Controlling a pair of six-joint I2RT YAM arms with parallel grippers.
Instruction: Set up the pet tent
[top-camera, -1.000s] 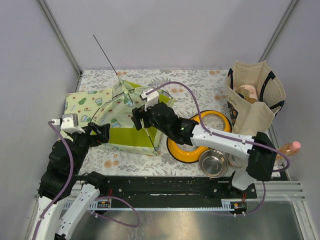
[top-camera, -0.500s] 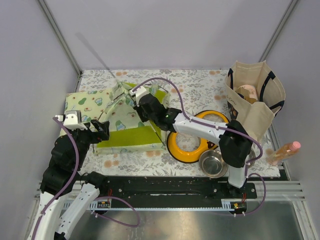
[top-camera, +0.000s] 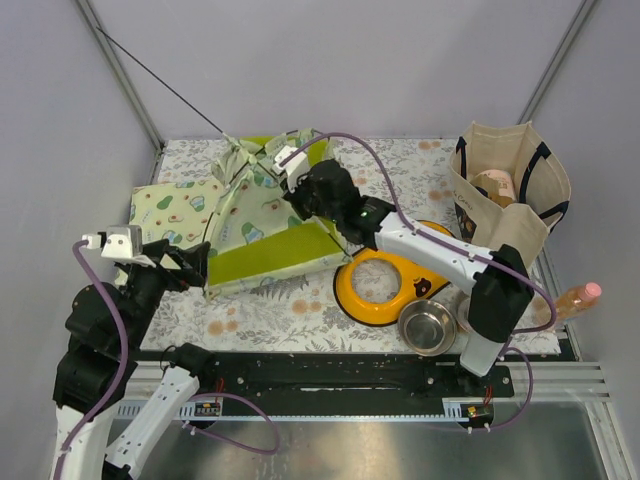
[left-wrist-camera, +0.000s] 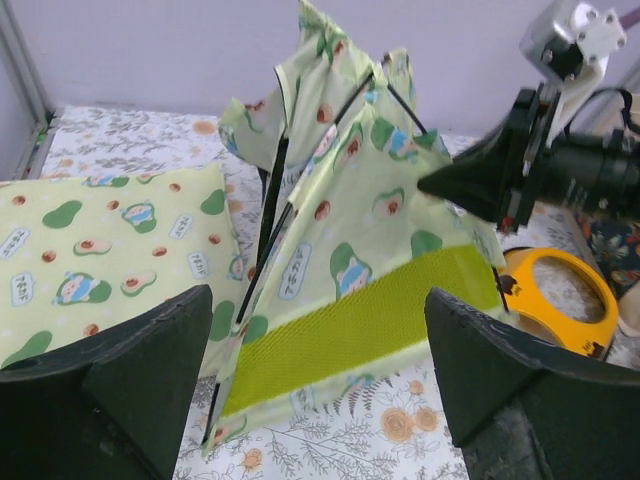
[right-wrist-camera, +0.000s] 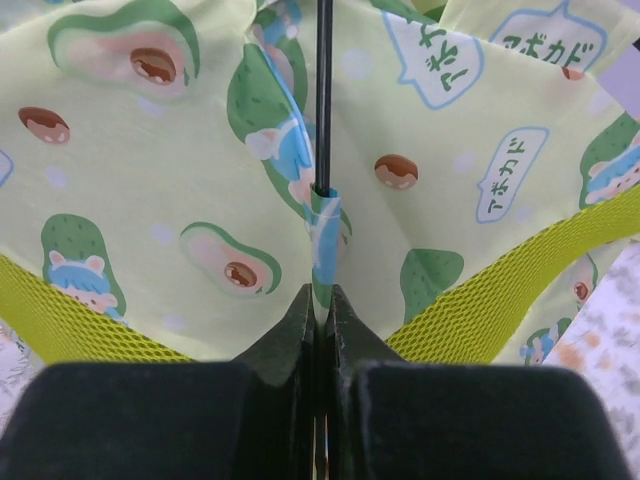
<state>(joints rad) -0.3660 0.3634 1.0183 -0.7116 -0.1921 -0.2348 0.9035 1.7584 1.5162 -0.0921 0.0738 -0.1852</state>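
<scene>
Here the tent (top-camera: 265, 215) stands half-raised on the flowered cloth (top-camera: 400, 170), just left of the orange feeder (top-camera: 360, 305). The near right corner of its lime mesh panel reaches the feeder's rim, though I cannot tell whether the two touch. The printed fabric rises to a bunched peak on the side away from the feeder. From that peak a thin black pole (top-camera: 160, 85) sticks out and slants up and farther away from the feeder.

The right gripper (top-camera: 300, 195) is at the tent's upper part, above the feeder's far left edge. In its own camera the right gripper (right-wrist-camera: 320, 300) has its jaws pressed together on a narrow fabric sleeve of the tent (right-wrist-camera: 180, 150), just below where the pole (right-wrist-camera: 323, 100) enters that sleeve.

The left gripper (top-camera: 190, 262) sits well left of the feeder, by the tent's near left corner. Its jaws are spread wide and hold nothing. From its wrist, the left gripper (left-wrist-camera: 318, 300) frames the tent (left-wrist-camera: 350, 250), with the feeder (left-wrist-camera: 515, 275) beyond on the right.

A flat matching mat (top-camera: 165, 205) lies on the tent's far side from the feeder, partly under it. A steel bowl (top-camera: 427, 325) sits against the feeder's near right edge, and a canvas bag (top-camera: 510, 200) stands behind and to the right of the feeder.
</scene>
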